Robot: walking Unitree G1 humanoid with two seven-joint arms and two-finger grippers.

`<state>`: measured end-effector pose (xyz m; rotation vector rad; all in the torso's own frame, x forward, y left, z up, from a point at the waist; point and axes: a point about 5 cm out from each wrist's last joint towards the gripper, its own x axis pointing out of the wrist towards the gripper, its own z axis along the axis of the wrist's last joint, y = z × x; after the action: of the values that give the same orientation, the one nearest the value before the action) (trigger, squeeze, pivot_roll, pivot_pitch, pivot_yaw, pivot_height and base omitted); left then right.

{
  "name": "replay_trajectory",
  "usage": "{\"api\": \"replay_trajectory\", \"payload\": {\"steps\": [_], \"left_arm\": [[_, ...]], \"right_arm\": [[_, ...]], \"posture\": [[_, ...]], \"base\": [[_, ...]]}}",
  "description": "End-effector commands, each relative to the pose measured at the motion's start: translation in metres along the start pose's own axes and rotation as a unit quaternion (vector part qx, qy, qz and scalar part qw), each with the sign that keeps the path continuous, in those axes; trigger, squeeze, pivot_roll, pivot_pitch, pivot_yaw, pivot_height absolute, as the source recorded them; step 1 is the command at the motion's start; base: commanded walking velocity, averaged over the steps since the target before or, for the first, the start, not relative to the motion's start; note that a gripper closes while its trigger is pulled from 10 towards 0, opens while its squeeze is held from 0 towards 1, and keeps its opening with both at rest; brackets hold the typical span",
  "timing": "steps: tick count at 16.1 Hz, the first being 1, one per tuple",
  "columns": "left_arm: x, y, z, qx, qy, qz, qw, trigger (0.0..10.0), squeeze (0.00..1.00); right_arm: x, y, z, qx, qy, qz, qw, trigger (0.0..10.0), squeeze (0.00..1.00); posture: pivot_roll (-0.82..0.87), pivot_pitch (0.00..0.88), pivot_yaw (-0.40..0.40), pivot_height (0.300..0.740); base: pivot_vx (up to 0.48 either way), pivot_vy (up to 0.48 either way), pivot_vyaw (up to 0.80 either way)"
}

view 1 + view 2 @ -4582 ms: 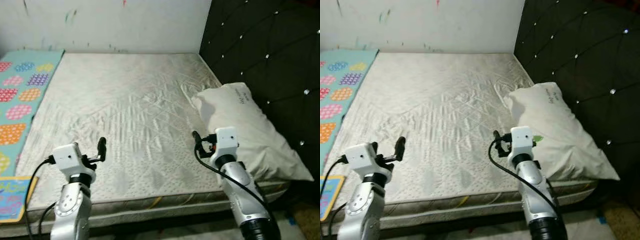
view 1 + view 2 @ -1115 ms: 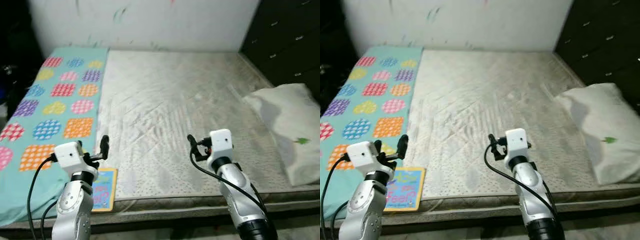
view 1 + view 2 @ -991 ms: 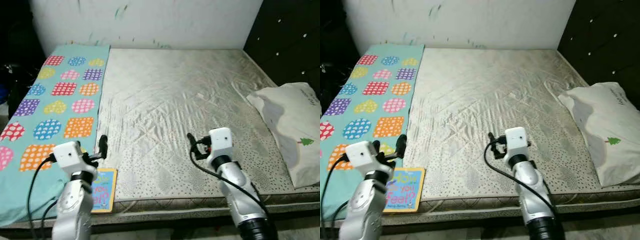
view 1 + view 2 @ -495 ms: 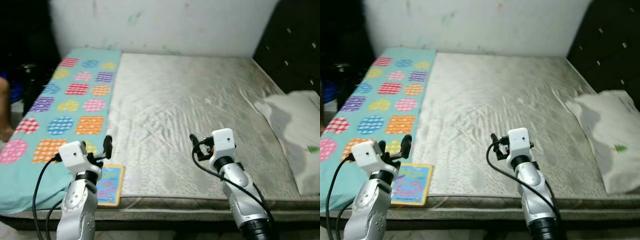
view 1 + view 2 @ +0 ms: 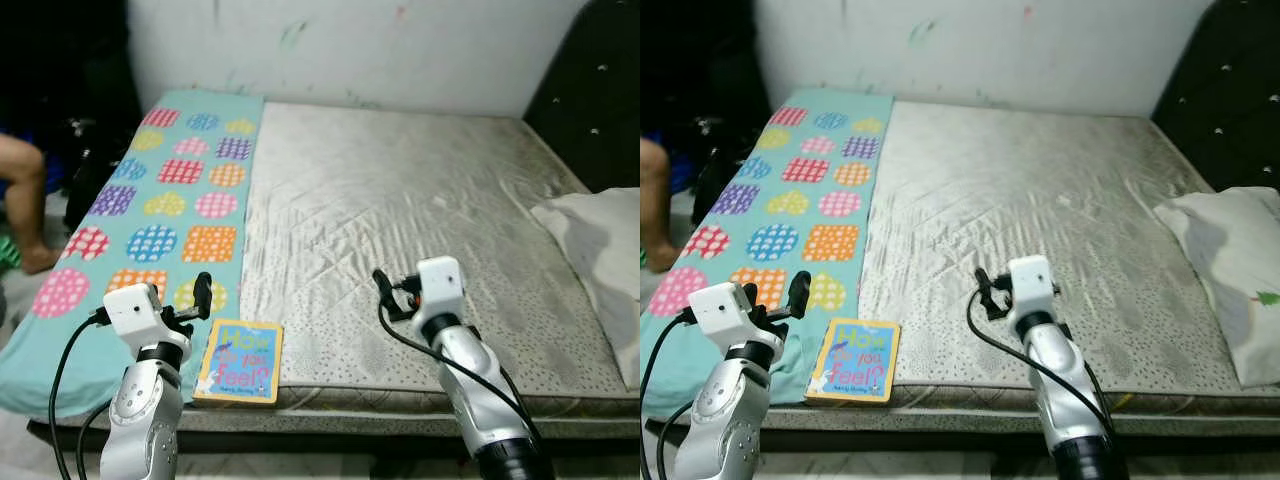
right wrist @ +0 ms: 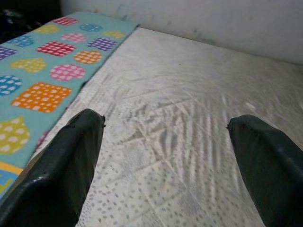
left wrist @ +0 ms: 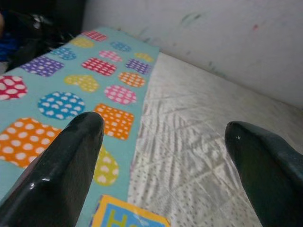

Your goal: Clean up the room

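We hold both arms raised forward, left gripper (image 5: 203,296) and right gripper (image 5: 380,285) with fingers spread, empty.

At the far right, the white pillow (image 5: 600,262) is cut off by the picture's edge, so its full shape cannot be seen. A person's bare leg (image 5: 28,203) enters at the far left, the rest of the body out of frame. On the near left, the book (image 5: 853,361) has cover lettering that reads "How do you Feel?".
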<state>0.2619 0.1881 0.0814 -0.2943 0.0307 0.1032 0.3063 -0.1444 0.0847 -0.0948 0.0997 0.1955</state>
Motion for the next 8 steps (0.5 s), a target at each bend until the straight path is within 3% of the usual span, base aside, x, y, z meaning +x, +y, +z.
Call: {"api": "replay_trajectory", "payload": {"steps": [1, 4, 8], "left_arm": [[0.0004, -0.0051, -0.003, -0.006, 0.009, -0.007, 1.0, 10.0, 0.0], [0.0007, -0.0049, -0.0027, -0.003, 0.008, -0.007, 1.0, 10.0, 0.0], [0.0003, -0.0073, 0.0015, -0.011, -0.011, -0.009, 1.0, 10.0, 0.0]], "right_arm": [[-0.0016, -0.0048, -0.003, 0.005, 0.006, -0.007, 1.0, 10.0, 0.0], [-0.0015, -0.002, -0.003, 0.004, 0.005, -0.002, 1.0, 10.0, 0.0], [-0.0024, -0.0016, -0.0043, 0.002, 0.007, 0.007, 1.0, 10.0, 0.0]], "posture": [[-0.07, 0.02, -0.035, 0.74], [-0.07, 0.023, -0.037, 0.74], [-0.07, 0.024, -0.041, 0.74]], "base": [[0.0, 0.48, 0.0], [0.0, 0.48, 0.0], [0.0, 0.0, 0.0]]}}
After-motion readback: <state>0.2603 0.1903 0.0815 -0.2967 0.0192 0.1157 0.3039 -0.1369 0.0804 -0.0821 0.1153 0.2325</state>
